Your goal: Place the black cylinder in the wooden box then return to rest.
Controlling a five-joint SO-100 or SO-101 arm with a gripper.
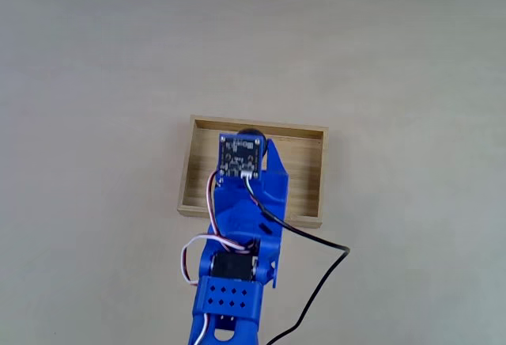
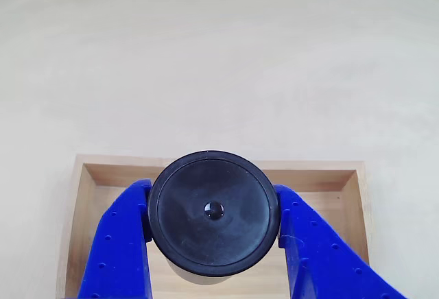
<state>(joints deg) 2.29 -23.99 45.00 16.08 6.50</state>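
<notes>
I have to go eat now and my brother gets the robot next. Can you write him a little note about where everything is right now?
Gripper: shut on the cylinder, one blue finger on each side of it.
Cylinder: held over the box, toward its far wall in the other view. In the fixed view it peeks out past the wrist. Whether it touches the floor yet cannot be told.
Box: sits on the table, the arm reaching over it.
Done: cylinder picked up and brought over the box.
Left: lower if needed, open the gripper, pull the arm back to rest.
</notes>
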